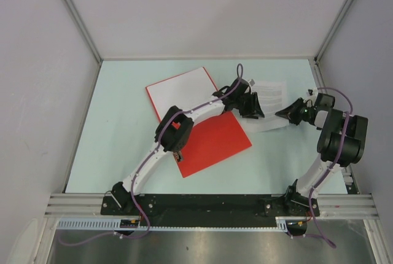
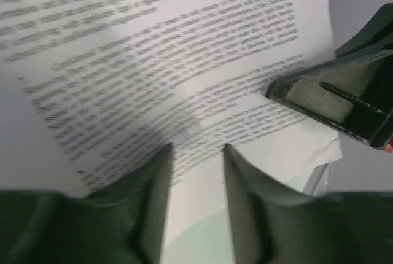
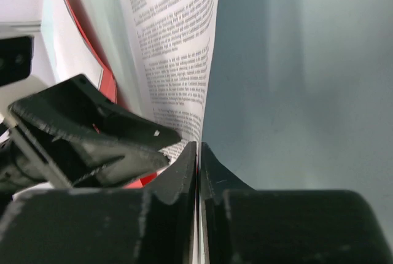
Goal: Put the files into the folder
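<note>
Noted the folder (image 1: 215, 142) lying open and flat on the table (image 1: 123, 123), centre-left, with one white sheet (image 1: 184, 86) already on its far-left half. Found the files (image 1: 272, 92) just right of the folder, toward the far right, not yet inside. Could not tell whether touching or overlapping the folder's right edge, since an arm hid the spot.

Saw the right gripper (image 3: 198, 148) closed tight on the right edge of the files, with a thin paper edge clamped between the jaws and the sheet bowed near the grip. Judged the pinch as meant to raise that side so the paper could be carried or slid left onto the folder.

Saw the left gripper (image 2: 196, 151) reaching across the folder to the left side of the files, jaws narrowly apart with a clear gap and nothing clamped, printed paper lying just beyond them. Judged it as steadying the stack or lining up a second grip on the opposite edge, to stop thin sheets sagging or fanning apart. Logged both grippers as near each other, facing across the paper.

Step in hand, as judged: picking up the files. Flagged a risk of catching only the top sheets and leaving the rest on the table. Could not read the sheet count in the pinch.
</note>
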You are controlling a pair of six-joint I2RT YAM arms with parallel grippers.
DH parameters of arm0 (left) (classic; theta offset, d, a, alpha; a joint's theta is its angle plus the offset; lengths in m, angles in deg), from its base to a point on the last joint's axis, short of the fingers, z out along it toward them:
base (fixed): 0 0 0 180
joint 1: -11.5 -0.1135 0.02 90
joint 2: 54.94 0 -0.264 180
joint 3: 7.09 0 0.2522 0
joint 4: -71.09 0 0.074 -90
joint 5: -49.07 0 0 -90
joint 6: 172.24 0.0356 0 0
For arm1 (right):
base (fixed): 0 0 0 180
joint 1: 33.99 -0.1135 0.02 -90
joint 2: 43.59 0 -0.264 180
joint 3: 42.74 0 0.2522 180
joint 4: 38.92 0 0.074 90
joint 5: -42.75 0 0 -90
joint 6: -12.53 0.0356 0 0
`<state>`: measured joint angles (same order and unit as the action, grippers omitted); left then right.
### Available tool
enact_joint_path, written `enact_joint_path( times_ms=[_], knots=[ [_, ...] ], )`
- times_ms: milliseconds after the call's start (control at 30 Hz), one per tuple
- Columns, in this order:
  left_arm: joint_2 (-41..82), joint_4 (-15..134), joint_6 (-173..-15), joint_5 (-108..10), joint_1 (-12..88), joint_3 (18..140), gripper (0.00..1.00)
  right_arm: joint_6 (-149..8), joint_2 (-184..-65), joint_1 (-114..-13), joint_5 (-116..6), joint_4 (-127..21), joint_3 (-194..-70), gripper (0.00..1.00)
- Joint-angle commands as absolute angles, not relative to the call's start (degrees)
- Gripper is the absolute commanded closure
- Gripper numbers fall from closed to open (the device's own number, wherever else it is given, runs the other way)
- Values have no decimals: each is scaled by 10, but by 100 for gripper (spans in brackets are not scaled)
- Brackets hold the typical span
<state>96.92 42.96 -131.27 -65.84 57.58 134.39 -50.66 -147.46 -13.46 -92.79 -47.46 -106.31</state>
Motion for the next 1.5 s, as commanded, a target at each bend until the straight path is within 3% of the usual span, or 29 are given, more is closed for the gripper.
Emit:
enact_joint_path(
  times_ms=[0,167,300,600,700,867,1000,1100,1267,1467],
  knots=[
    [923,346,-1266,-678,568,1408,48,-542,-1417,-140,-894,-550,-1134,95],
    [801,352,-1266,-712,551,1403,29,-583,-1341,-171,-790,-728,-1273,100],
    [640,325,-1238,-714,542,1335,26,-539,-1271,-189,-773,-777,-1280,100],
    [291,363,-1191,-680,492,903,24,-328,-1126,-338,-710,-747,-1272,100],
    [180,362,-1185,-667,463,757,23,-279,-1124,-415,-671,-696,-1272,100],
    [28,307,-1178,-623,407,622,21,-260,-1150,-527,-569,-655,-1260,100],
    [-40,253,-1174,-562,354,530,18,-274,-1135,-630,-380,-628,-1187,100],
    [-69,266,-1192,-565,312,471,18,-242,-1110,-699,-279,-538,-1052,100],
    [-43,288,-1230,-580,249,419,20,-209,-1106,-805,-156,-414,-906,100],
    [3,362,-1259,-595,184,373,27,-94,-1109,-921,10,-403,-859,100]
  ],
)
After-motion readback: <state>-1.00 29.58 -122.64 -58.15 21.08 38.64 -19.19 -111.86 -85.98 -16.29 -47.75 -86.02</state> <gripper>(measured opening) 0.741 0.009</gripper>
